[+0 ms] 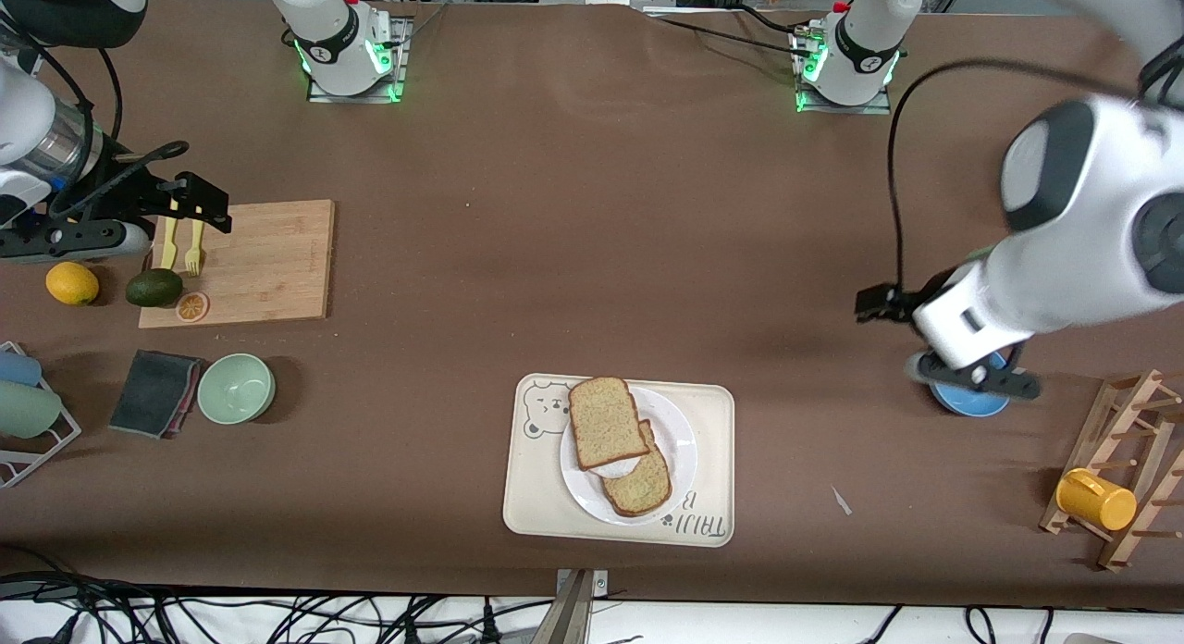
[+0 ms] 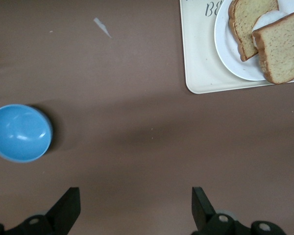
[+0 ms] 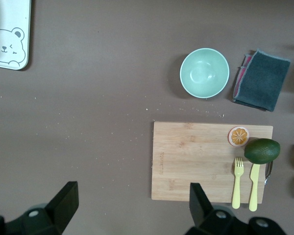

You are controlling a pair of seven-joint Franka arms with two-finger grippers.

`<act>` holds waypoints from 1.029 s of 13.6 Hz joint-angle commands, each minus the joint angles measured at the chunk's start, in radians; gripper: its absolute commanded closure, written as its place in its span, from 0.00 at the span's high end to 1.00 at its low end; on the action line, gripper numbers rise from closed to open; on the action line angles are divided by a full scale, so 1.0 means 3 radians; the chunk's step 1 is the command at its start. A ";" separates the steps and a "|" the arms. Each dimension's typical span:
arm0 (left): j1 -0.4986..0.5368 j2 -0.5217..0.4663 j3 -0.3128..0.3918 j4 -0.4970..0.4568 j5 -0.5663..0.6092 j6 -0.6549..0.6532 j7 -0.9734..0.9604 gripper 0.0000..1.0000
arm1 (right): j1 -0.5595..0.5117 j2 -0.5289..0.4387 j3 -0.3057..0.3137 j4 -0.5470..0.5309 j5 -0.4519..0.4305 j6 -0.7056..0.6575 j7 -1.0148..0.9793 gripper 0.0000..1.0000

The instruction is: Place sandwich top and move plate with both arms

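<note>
Top lay on plate, skewed over egg. L gripper spread wide over table nr plate; R gripper spread by board. Risk: uneven lift, top slides.

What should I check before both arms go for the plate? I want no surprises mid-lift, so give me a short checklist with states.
1. Sandwich top lies on the lower slice: ok, though skewed.
2. Plate sits inside the tray: ok.
3. Left gripper open, over bare table beside the blue bowl: ok.
4. Right gripper open, over the cutting board: ok.
5. Either gripper at the plate: not ok.
</note>
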 commanded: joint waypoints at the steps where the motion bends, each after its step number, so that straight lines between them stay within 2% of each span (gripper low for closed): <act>1: 0.0109 -0.0563 -0.0026 -0.0392 0.0113 -0.0031 -0.0042 1.00 | 0.0000 0.0000 0.0008 0.0047 0.0021 -0.0039 -0.0058 1.00; 2: 0.0190 -0.0660 -0.0092 -0.0443 0.0118 -0.0046 0.0080 1.00 | 0.0000 0.0000 0.0008 0.0047 0.0021 -0.0039 -0.0053 1.00; 5: 0.0513 -0.1028 -0.0154 -0.0897 0.0113 -0.0031 0.0280 1.00 | 0.0000 -0.0005 0.0008 0.0047 0.0021 -0.0039 -0.0058 1.00; 6: 0.0519 -0.1146 -0.0149 -0.1091 0.0138 0.0030 0.0179 1.00 | 0.0000 -0.0005 0.0008 0.0053 0.0021 -0.0039 -0.0058 1.00; 8: 0.0437 -0.1325 -0.0159 -0.1394 0.0433 0.0280 -0.0178 1.00 | 0.0000 -0.0010 0.0008 0.0053 0.0026 -0.0044 -0.0063 1.00; 11: 0.0432 -0.1433 -0.0164 -0.1497 0.0430 0.0404 -0.0343 1.00 | 0.0000 -0.0010 0.0008 0.0053 0.0026 -0.0039 -0.0094 1.00; 14: 0.0518 -0.1633 -0.0230 -0.1788 0.0410 0.0404 -0.0298 1.00 | 0.0000 -0.0010 0.0008 0.0058 0.0026 -0.0039 -0.0094 1.00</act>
